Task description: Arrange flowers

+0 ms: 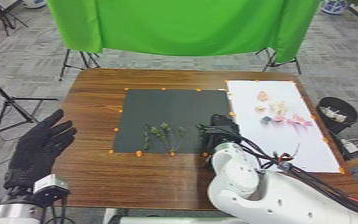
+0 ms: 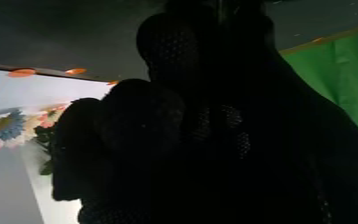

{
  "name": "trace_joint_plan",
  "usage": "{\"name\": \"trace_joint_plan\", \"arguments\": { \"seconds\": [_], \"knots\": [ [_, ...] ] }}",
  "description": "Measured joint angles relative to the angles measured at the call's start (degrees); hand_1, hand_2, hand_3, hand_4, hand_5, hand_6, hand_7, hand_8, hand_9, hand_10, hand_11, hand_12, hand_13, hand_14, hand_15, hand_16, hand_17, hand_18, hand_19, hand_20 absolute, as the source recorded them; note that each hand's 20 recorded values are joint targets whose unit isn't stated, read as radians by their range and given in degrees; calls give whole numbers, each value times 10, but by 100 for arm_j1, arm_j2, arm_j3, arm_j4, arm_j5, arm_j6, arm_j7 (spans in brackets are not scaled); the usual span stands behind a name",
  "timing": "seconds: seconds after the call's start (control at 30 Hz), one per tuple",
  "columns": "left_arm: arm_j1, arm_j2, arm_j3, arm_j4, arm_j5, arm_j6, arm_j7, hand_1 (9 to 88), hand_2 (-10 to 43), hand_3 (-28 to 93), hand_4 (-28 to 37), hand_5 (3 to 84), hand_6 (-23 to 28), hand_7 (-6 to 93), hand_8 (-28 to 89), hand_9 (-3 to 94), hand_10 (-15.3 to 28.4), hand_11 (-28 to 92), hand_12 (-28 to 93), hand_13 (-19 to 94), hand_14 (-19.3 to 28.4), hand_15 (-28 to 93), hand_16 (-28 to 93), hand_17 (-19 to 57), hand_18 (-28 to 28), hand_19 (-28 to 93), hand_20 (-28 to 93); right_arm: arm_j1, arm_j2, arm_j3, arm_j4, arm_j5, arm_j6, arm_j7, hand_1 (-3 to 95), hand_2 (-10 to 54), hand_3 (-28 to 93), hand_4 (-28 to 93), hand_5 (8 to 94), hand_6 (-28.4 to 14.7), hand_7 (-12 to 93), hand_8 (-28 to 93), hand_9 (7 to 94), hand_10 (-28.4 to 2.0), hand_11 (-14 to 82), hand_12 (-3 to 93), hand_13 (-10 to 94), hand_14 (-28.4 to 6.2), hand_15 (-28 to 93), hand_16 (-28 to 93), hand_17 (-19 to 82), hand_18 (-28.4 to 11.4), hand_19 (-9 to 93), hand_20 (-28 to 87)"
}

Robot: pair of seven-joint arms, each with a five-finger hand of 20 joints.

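Flowers | pink, peach, dusty blue | spread on white sheet

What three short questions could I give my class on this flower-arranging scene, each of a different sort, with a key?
1. True or false: the green stems lie on the dark mat.
2. Fill in the missing colour: the pink flowers lie on the ____ sheet.
3. Which of these is nearer to the green stems?
a) the left hand
b) the right hand

Key: 1 true; 2 white; 3 b.
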Motion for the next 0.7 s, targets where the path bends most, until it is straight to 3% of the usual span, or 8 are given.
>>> {"name": "trace_joint_plan", "arguments": {
  "seconds": [0.43,0.7],
  "knots": [
    [-41,28,86,7,-10,0,4,304,73,657,-205,388,102,97,-78,321,189,287,106,174,233,476,-112,-102,203,420,71,41,-10,-11,25,128,138,-36,495,-95,716,-226,863,-41,188,191,910,-125,360,224,899,-56,604,182,649,-148,932,216],
    [-42,28,71,9,-8,-1,6,305,73,658,-205,388,102,97,-77,321,189,287,106,175,232,476,-112,-102,203,420,71,41,-11,-7,22,141,123,-25,424,-85,727,-214,808,-59,192,130,890,-133,367,215,883,-59,606,172,640,-146,932,189]
  ]
}}
